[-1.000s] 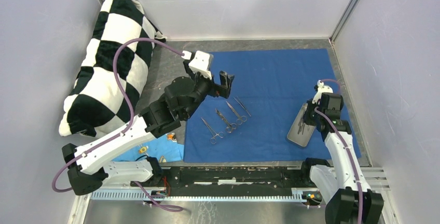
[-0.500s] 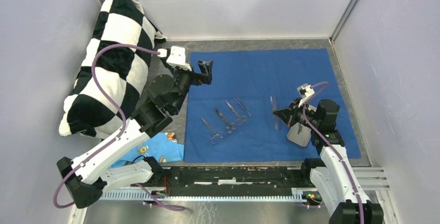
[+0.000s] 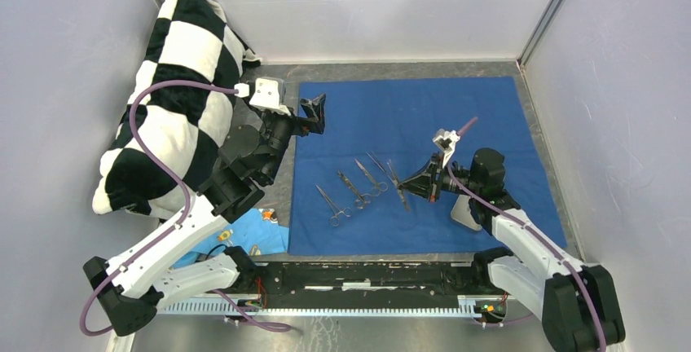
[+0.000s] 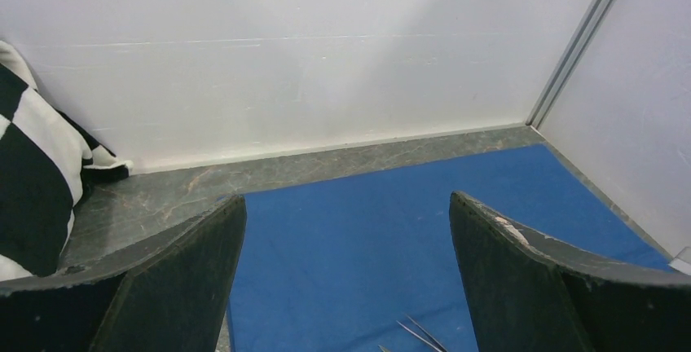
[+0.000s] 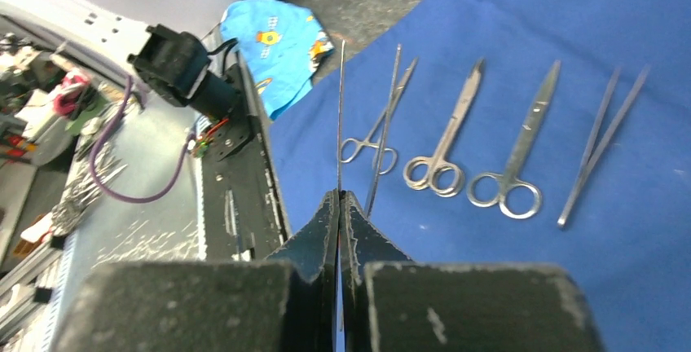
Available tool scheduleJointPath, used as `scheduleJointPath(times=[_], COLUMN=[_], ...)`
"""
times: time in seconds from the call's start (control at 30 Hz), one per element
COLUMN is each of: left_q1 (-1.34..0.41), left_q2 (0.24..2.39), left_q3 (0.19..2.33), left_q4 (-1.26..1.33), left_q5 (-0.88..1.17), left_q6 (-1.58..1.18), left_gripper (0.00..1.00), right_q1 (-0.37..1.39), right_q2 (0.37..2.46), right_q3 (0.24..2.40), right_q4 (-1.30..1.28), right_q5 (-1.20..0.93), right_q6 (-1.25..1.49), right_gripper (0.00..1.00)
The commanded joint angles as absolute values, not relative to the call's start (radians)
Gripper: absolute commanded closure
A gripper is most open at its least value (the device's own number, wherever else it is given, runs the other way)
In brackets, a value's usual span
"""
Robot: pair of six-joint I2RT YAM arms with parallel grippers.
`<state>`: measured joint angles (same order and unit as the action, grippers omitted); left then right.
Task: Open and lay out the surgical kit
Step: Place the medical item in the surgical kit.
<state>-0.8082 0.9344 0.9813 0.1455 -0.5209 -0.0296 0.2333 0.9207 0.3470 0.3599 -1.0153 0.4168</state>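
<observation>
Your right gripper (image 5: 338, 199) clamps a thin silver instrument (image 5: 341, 99) at 3 o'clock of the silver scissor row (image 3: 357, 185), likely to extend it; left gripper (image 4: 346, 205) gapes empty, parked clear.

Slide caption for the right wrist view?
Right gripper shut on a thin steel instrument beside three ring-handled instruments and tweezers laid on the blue cloth.

The right tool (image 5: 339, 203) pinches a thin instrument (image 5: 341, 112) above blue cloth (image 5: 521, 34).

The left black 2-finger gripper (image 3: 314, 107) hangs raised, jaws wide apart; the right black 2-finger gripper (image 3: 415, 185) pinches a thin silver instrument (image 5: 341, 116).
</observation>
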Motion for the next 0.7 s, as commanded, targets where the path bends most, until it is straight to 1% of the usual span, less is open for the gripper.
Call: scheduleJointPath(times=[0.0,0.1,0.2,0.33,0.5,0.67], left_q1=[-0.797,-0.789,-0.787,-0.787,-0.787,-0.786], left_q2=[0.935,0.944,0.946,0.958,0.974,0.985], left_q3=[0.983,0.989,0.988,0.991,0.994,1.004], left_q4=[0.198,0.192,0.189,0.182,0.176,0.164], left_q5=[-0.521,-0.521,-0.517,-0.506,-0.501,-0.499], left_q6=[0.016,0.017,0.01,0.003,0.004,0.008], left_gripper=[0.0,0.0,0.0,0.0,0.0,0.0], right_q1=[0.293,0.317,0.332,0.377,0.463,0.55], right_q2=[0.991,1.019,1.052,1.126,1.268,1.441], right_q3=[0.382,0.421,0.449,0.572,0.714,0.896], right_q4=[0.521,0.439,0.414,0.164,0.017,-0.118], right_q5=[-1.074,-1.022,-0.96,-0.668,-0.379,-0.219], right_q6=[0.463,0.4,0.393,0.26,0.224,0.155], right_gripper=[1.0,1.0,1.0,1.0,1.0,1.0])
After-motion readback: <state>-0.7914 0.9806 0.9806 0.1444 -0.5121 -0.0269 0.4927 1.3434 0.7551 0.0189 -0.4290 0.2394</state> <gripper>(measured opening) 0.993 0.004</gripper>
